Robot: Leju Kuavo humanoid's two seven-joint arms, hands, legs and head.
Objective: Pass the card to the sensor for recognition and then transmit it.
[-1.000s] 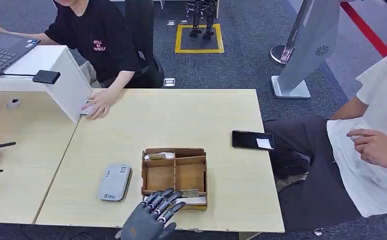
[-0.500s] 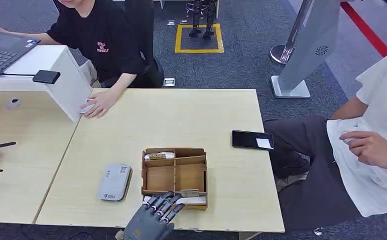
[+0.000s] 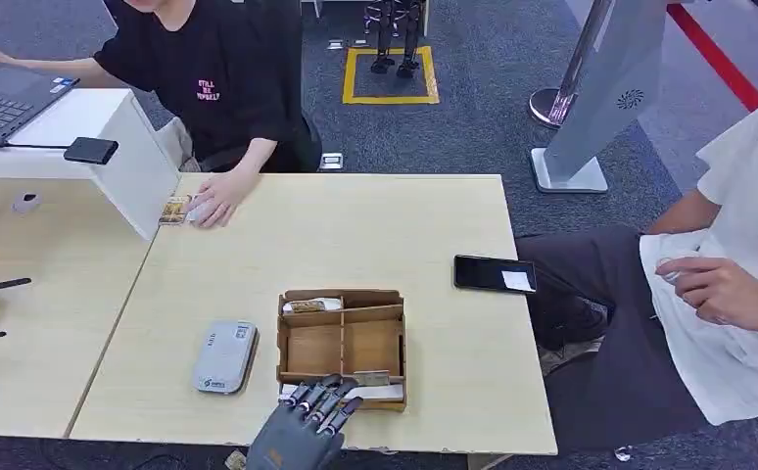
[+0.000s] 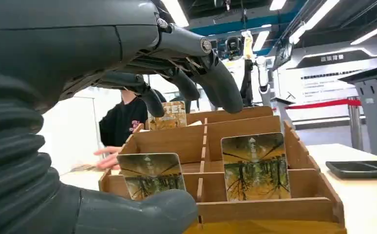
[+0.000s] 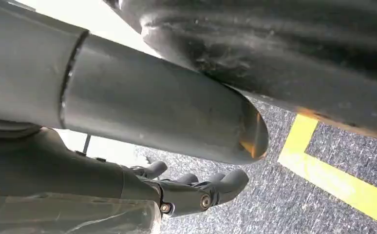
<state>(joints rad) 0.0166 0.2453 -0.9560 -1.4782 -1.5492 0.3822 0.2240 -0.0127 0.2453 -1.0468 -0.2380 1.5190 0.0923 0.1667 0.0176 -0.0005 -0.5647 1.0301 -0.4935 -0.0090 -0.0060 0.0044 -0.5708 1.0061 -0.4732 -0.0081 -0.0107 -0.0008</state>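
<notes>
A wooden card box [image 3: 342,336] with several compartments stands near the table's front edge. A pale card [image 3: 375,392] lies in its nearest compartment and another card [image 3: 311,305] in the far left one. The grey sensor [image 3: 225,356] lies flat just left of the box. My left hand [image 3: 307,426] hovers at the box's near edge, fingers spread over the rim and holding nothing. The left wrist view has the left hand [image 4: 103,53] above the box [image 4: 274,209], with two tree-printed cards [image 4: 151,174] [image 4: 255,166] standing inside. My right hand [image 5: 196,187] hangs over the carpet, holding nothing.
A black phone [image 3: 495,274] lies at the table's right edge beside a seated person in white [image 3: 737,294]. A person in black [image 3: 209,78] rests a hand by a small card [image 3: 174,210] at the far left. A white partition [image 3: 120,147] and a laptop [image 3: 3,98] stand there too.
My left hand has drawn back slightly toward the table's front edge. The person in black slid their hand to the right, uncovering a small card.
</notes>
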